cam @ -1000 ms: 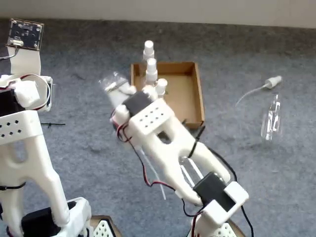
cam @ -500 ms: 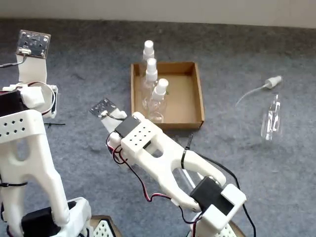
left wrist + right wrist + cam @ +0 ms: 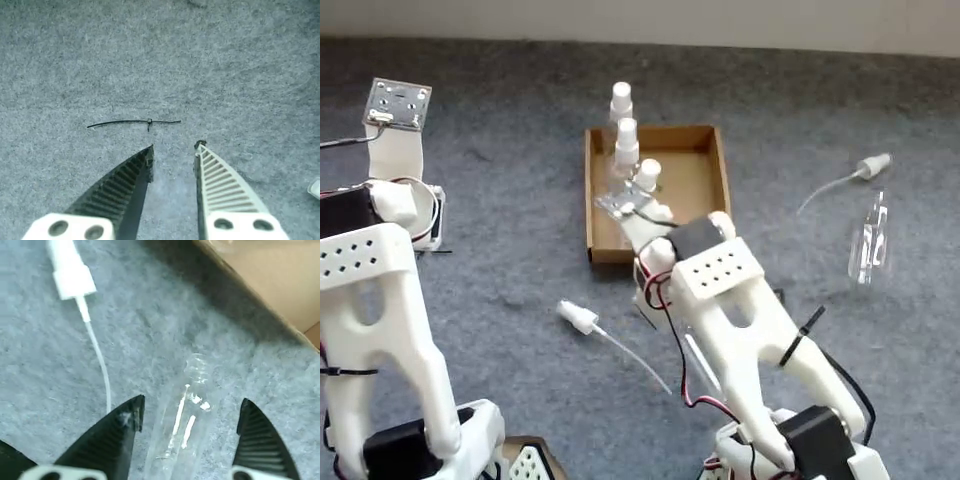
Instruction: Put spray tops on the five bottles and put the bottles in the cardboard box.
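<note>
The right pincer (image 3: 191, 402) hangs low over the grey desk (image 3: 490, 200) with its jaws wide apart; a clear bottle (image 3: 182, 432) without a top lies flat between them, and its open neck points toward the cardboard box (image 3: 270, 285); a loose spray top (image 3: 72, 275) with a thin tube lies just beside it on the desk. In the high view, three capped bottles (image 3: 626, 140) stand upright in a row at the left side of the box; whether the farthest one is inside the box, I cannot tell; well apart on the right, another bare bottle (image 3: 870, 240) lies near a second spray top (image 3: 872, 164). The left pincer (image 3: 173, 147) is also apart and holds nothing; it is above a black cable tie (image 3: 135, 122).
</note>
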Tool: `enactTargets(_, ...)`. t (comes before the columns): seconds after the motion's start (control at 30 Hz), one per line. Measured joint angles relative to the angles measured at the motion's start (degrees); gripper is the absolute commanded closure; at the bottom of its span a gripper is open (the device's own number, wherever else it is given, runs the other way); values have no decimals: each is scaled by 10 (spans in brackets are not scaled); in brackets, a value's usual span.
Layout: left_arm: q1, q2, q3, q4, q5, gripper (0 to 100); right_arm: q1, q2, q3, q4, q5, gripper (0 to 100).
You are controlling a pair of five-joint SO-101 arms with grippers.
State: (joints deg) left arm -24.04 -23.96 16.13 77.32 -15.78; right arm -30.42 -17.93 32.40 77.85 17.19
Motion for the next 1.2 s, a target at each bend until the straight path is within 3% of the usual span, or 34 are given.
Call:
enactTargets(0.2,0,0,0,0,0,870,55,-1,114,-91,1,748)
enactTargets(0.57,6,0,75,0,0,870,59,-1,150,-105,1,755)
enactTargets(0.93,161,0,194,0,0,873,62,-3,230,-178,-19,865)
enactTargets(1.2,220,0,199,-1,148,870,63,-3,231,-182,-25,865)
